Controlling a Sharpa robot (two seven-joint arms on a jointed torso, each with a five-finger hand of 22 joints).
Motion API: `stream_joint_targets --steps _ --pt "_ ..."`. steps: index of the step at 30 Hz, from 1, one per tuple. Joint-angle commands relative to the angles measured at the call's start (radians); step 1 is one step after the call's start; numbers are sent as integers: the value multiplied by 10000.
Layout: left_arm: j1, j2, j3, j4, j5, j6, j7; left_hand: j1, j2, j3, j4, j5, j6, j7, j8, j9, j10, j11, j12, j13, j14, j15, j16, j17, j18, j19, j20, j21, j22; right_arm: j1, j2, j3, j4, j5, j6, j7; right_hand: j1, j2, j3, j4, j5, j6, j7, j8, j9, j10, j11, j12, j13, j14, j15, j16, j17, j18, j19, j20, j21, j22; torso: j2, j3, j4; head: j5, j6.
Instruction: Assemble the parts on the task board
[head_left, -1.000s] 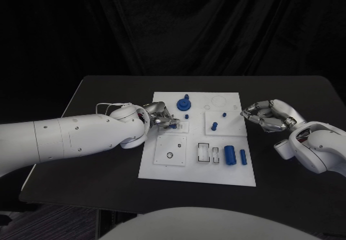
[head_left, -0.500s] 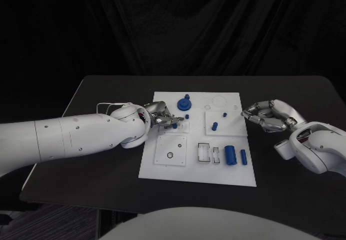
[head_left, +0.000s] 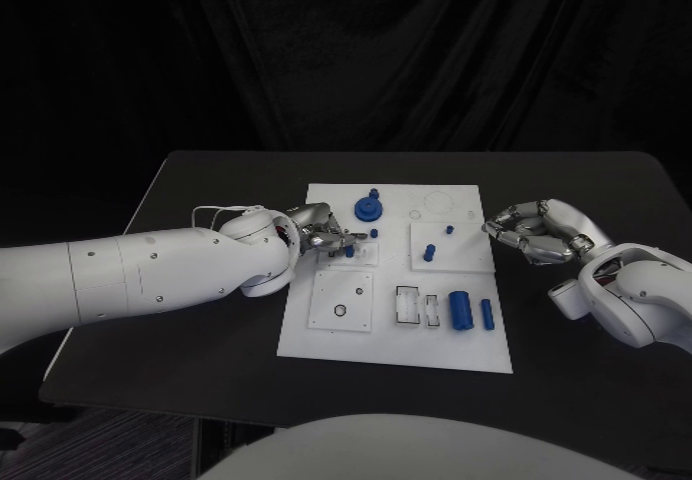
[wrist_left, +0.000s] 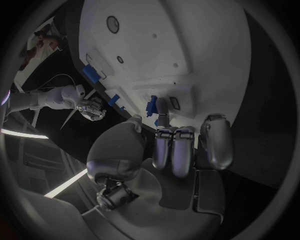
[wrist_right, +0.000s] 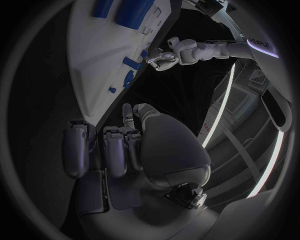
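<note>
The white task board (head_left: 329, 338) lies in the middle of the table. My left hand (head_left: 319, 238) reaches over its left side and holds nothing, its fingers over a small blue part (head_left: 348, 252) standing in a small raised plate. The left wrist view shows that small blue part (wrist_left: 150, 106) standing in the plate beside my fingertip (wrist_left: 162, 107), close to the board (wrist_left: 187, 45). My right hand (head_left: 537, 232) hovers off the board's right edge with its fingers curled in on nothing. My right hand (wrist_right: 119, 145) shows the same curl in the right wrist view.
A blue round disc (head_left: 369, 209) and a small peg (head_left: 374, 233) sit on the board's far part. Two blue pegs (head_left: 428, 252) stand on a square plate to the right. A thick blue cylinder (head_left: 460, 309) and a slim bar (head_left: 486, 313) lie beside slots (head_left: 408, 303).
</note>
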Motion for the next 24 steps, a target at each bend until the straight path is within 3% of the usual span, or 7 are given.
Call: stream_joint_targets --steps 1,4,5,7,10,24 --pt "-75 -40 -41 18 -10 -24 134 -14 191 -103 2 204 72 -26 97 -25 1024 16 36 2634 1038 39 27 2635 93 19 12 -38 15 -22 -17 6 12 0 69 -136 113 -23 42 -26 61 -59 0 29 2 1042 5 26 2630 1051 -39 26 2635 -99 147 -33 -66 2043 -5 -1 -4 13 1" --pt "-75 -101 -41 90 -10 -275 290 29 270 -200 -3 400 93 -45 168 86 1024 -1 36 2634 1038 25 27 2635 85 39 -2 -14 56 -22 -29 6 21 0 63 -134 113 -23 42 -26 61 -59 0 29 2 1042 5 26 2630 1051 -39 26 2635 -99 147 -33 -66 2043 -2 0 -1 9 1" --pt "-75 -128 -40 125 -10 -390 359 112 379 -310 -3 692 43 -69 336 413 1024 -22 36 2634 1038 5 27 2635 71 71 -19 30 119 -22 -35 6 25 0 59 -132 113 -23 42 -26 61 -59 0 29 2 1042 5 26 2630 1051 -39 26 2635 -99 147 -33 -66 2043 0 0 -2 8 1" --pt "-74 -183 -40 199 -10 -588 474 224 516 -528 8 837 -125 -114 631 1055 1024 -31 36 2634 1038 -23 27 2635 61 98 -43 57 182 -22 -45 6 32 0 52 -131 113 -23 42 -26 61 -59 0 29 2 1042 5 26 2630 1051 -39 26 2635 -99 147 -33 -66 2043 0 0 -2 3 1" --pt "-72 -256 -38 300 -10 -746 542 374 629 -722 0 1062 -295 -116 841 1579 1024 -62 36 2634 1038 -28 27 2635 52 117 -56 78 241 -21 -57 6 38 0 42 -133 113 -23 42 -26 61 -59 0 29 2 1042 5 26 2630 1051 -39 26 2635 -99 147 -33 -66 2043 2 0 2 3 1" --pt "68 -512 12 684 737 -691 499 829 850 -866 -15 1655 -688 -80 888 2104 1024 -35 36 2634 1038 -6 27 2635 50 116 -42 61 292 -19 -73 6 45 0 -12 -158 104 -32 63 -41 66 -58 0 50 2 1042 6 26 2630 1051 -36 26 2635 -98 144 -31 -70 2041 -2 5 -12 45 1"
